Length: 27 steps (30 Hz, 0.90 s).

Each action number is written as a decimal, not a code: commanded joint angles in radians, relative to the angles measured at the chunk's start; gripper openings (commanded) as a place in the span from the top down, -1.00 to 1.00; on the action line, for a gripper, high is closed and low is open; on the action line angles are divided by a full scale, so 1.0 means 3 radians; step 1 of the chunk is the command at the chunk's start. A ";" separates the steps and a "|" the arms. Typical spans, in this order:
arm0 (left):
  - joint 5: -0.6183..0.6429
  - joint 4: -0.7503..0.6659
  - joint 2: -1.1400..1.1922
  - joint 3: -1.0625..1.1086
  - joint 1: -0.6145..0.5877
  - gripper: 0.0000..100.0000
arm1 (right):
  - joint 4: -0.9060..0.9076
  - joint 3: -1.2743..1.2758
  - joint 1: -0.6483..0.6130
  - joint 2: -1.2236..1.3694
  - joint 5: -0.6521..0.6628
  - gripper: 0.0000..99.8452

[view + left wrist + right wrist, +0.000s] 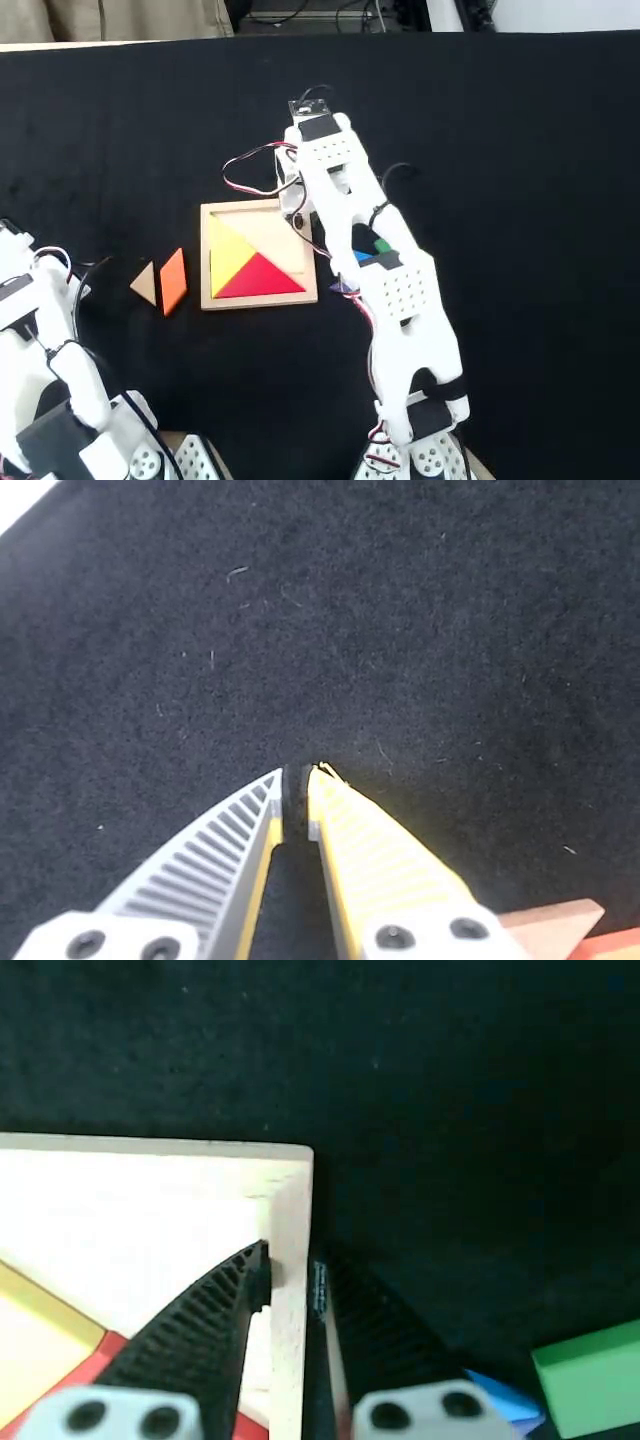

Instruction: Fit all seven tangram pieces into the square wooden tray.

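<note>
The square wooden tray [258,299] lies mid-table with a yellow triangle [230,250] and a red triangle [262,277] inside. My right gripper [290,1260] is shut on the tray's wall [290,1210] near a corner, one finger inside and one outside. An orange parallelogram [173,281] and a tan triangle [145,283] lie left of the tray. Green [381,245], blue [362,256] and purple [343,287] pieces lie right of it, partly hidden under the right arm. My left gripper [297,777] is slightly open and empty over bare cloth, the tan triangle [550,920] beside it.
A black cloth [520,150] covers the whole table. The right arm [400,290] stretches from the front edge over the tray's right side. The left arm [40,330] sits at the front left corner. A green piece [590,1375] lies close beside the right gripper.
</note>
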 commanded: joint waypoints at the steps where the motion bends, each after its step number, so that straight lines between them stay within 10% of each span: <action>1: -0.0015 -0.0046 -0.0077 -0.0054 0.0033 0.87 | 0.0020 -0.0233 0.0133 -0.0023 0.0031 0.98; 11: 0.0005 -0.0031 -0.0087 -0.0059 0.0146 0.87 | 0.0476 -0.0478 -0.0082 -0.0023 0.0220 0.58; 27: 0.0199 0.0107 -0.0107 -0.0212 -0.0632 0.87 | 0.0644 -0.0233 -0.0839 -0.1286 0.0527 0.69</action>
